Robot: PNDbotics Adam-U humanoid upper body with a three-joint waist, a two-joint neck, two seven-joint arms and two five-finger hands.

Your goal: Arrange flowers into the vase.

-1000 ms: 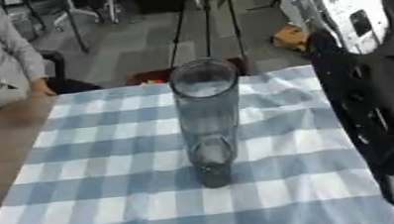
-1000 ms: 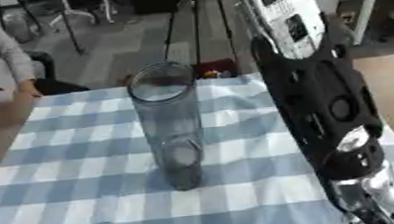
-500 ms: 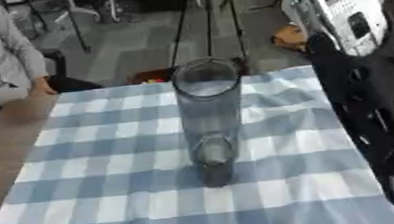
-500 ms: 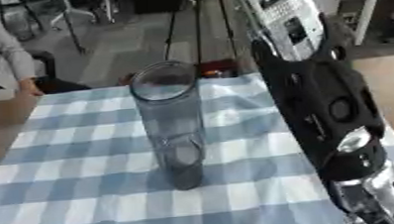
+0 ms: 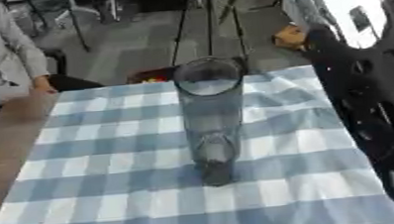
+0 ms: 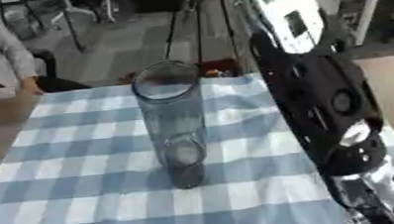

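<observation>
In the middle of the bench [image 5: 12, 147], on a blue-and-white checked cloth [image 5: 116, 154], stands a tall, clear glass vase [image 5: 210, 118], upright and empty, its round mouth open upward. It is a plain tapered vessel with thin smooth walls and a thicker, darker base. Judged from its shape, it would be stiff, slippery and breakable, and with so narrow a foot it would tip easily if knocked near the rim; the safest hold would be low around the body, while flowers should be lowered straight down through the mouth. The cloth is soft, with gentle wrinkles at its far right, and could slide under the vase. A flower's stem shows at the top edge of the left eye view. The robot's right arm [image 6: 321, 95], black with silver joints, runs down the right side, near the vase but apart from it. The right hand is out of view above the top edge, and whether it is wide or closed cannot be told. The left hand is out of sight.
</observation>
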